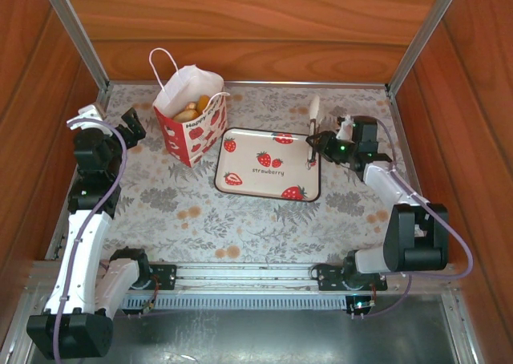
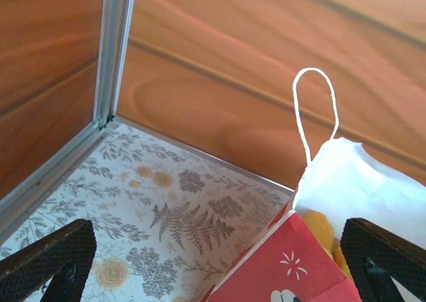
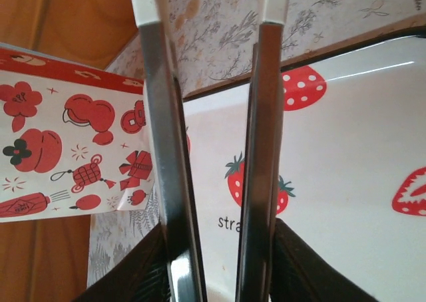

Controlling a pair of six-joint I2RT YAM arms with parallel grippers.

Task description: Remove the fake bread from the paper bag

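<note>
- Floral table (image 1: 200, 220): no pastry is lying on its near stretch, so nothing is counting as delivered here.
- Strawberry-print tray (image 1: 250, 149): it is lying flat mid-table, just to the right of the bag. Only its printed berries are showing and no bread is sitting on it, so I am judging the unloading not yet begun.
- Right gripper (image 1: 319, 145): it is hanging over the tray's right edge, its fingers pressing in on a pair of metal tongs (image 3: 163, 149). The tong blades are standing a little apart with nothing between them, their white tips pointing toward the back wall. The tool is in hand but well apart from the bag's mouth.
- Left gripper (image 1: 133, 129): it is hovering just left of the bag with its fingers spread wide, gripping nothing. From its own wrist camera, the bag's open top is lying beside its right finger.
- Paper bag (image 1: 188, 135): it is standing upright toward the back left, mouth gaping, red-printed white side facing the tray.
- Fake bread (image 1: 192, 110): golden and orange pieces are showing inside the bag's mouth, and I cannot tell how many. Every piece I can see is sitting inside the bag, so the whole job is looking like it is left to do, starting with bringing the tongs across to the opening.
</note>
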